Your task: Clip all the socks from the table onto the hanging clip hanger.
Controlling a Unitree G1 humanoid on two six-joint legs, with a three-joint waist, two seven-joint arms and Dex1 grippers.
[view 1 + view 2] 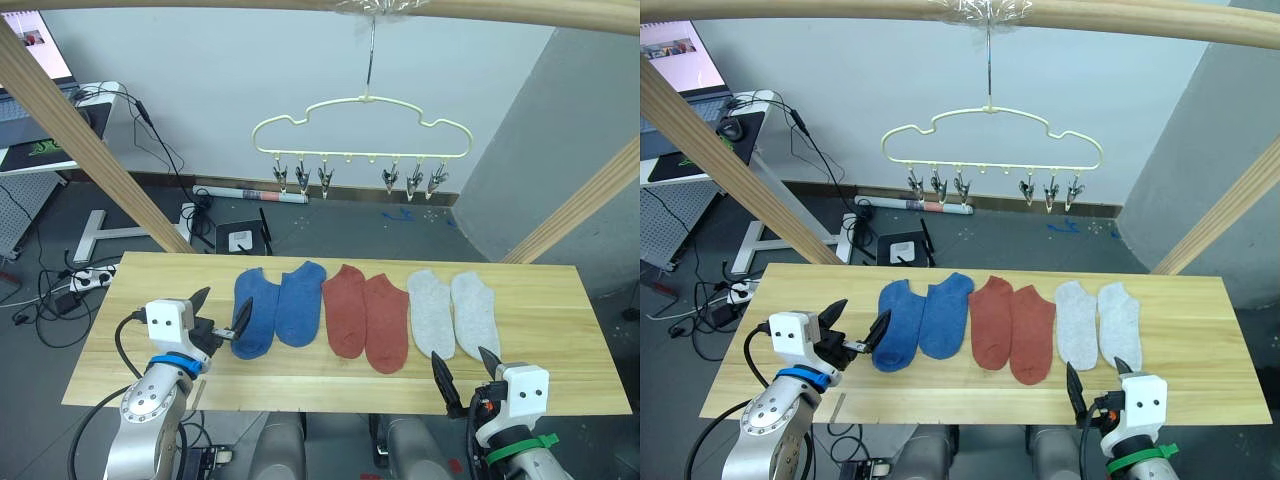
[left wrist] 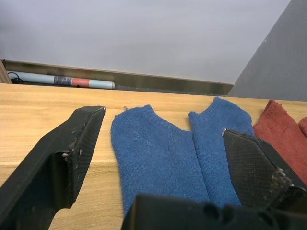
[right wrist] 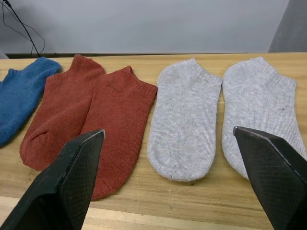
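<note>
On the long tabletop of light yellowish wood planks [image 1: 560, 300] six short knit ankle socks lie flat in a row, cuffs pointing toward the far edge and toes toward the robot: two blue socks [image 1: 277, 308] at the robot's left, two rust-red socks [image 1: 366, 317] in the middle, and two light grey socks [image 1: 453, 312] at the right, each pair lying side by side with edges touching or slightly overlapping. Beyond the far edge of that tabletop and well above it hangs the thin cream-coloured wire hanger with a wavy cloud-shaped outline [image 1: 362, 126], its top hook caught on a pale wooden beam [image 1: 520, 10] overhead; its small metal clips [image 1: 301, 178] dangle in two groups of three and none holds a sock. The left gripper [image 1: 222, 319] sits over the tabletop's near left part, its two black fingers [image 2: 62, 163] spread apart and empty, the right-hand one just over the toe end of the outer blue sock. The right gripper [image 1: 465, 373] hovers at the tabletop's near edge, in front of the toes of the grey pair, its fingers also spread wide and holding nothing. Slanted pale wooden beams [image 1: 90, 140] rise at either side of the tabletop.
</note>
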